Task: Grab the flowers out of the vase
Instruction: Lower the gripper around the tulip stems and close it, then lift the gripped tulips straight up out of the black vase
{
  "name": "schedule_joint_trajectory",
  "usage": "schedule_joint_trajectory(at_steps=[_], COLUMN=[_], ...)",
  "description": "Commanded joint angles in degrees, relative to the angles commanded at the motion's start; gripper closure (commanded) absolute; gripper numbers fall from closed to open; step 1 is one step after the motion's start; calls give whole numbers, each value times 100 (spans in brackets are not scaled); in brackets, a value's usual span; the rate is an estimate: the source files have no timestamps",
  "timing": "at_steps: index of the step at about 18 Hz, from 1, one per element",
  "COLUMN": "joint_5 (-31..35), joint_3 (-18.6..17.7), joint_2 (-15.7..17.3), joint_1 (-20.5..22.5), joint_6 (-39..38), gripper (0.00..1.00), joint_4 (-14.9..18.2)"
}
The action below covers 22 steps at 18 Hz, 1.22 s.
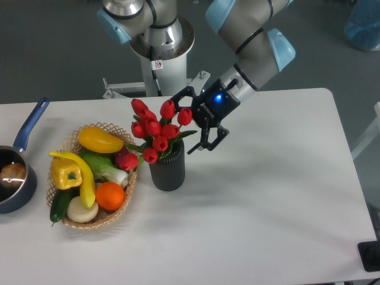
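Observation:
The flowers (157, 129), a bunch of red tulip buds with green leaves, stand upright in the vase (167, 170), a dark ribbed cylinder near the middle of the white table. My gripper (186, 122) hangs just right of the bunch with its black fingers spread, one fingertip (177, 94) above the top right buds and the other low beside the leaves. The gripper is open and holds nothing. The rightmost bud sits close to the gap between the fingers.
A wicker basket (126, 191) of vegetables and fruit sits directly left of the vase, touching distance from it. A blue saucepan (18, 172) is at the table's left edge. The robot base (155, 44) stands behind the table.

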<state>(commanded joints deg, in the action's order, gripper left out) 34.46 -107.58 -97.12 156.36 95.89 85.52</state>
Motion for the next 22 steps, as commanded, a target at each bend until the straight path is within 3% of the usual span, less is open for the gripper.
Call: schedule_joint_trajectory(at_steps=[3,4,8,11,15,22], joint_5=[-27,-27,17,35,79,-61], joint_3=[0,-9,-9,-9,-17,-9], joint_2=[0,0,0,0,70,254], joint_1=[-44,-36,-35,-35,-36,61], joint_6=[0,0,9,9,-9,-61], gripper=[0,8,60,84,100,100], joint_4=[0,-9,-9,-9,0,35])
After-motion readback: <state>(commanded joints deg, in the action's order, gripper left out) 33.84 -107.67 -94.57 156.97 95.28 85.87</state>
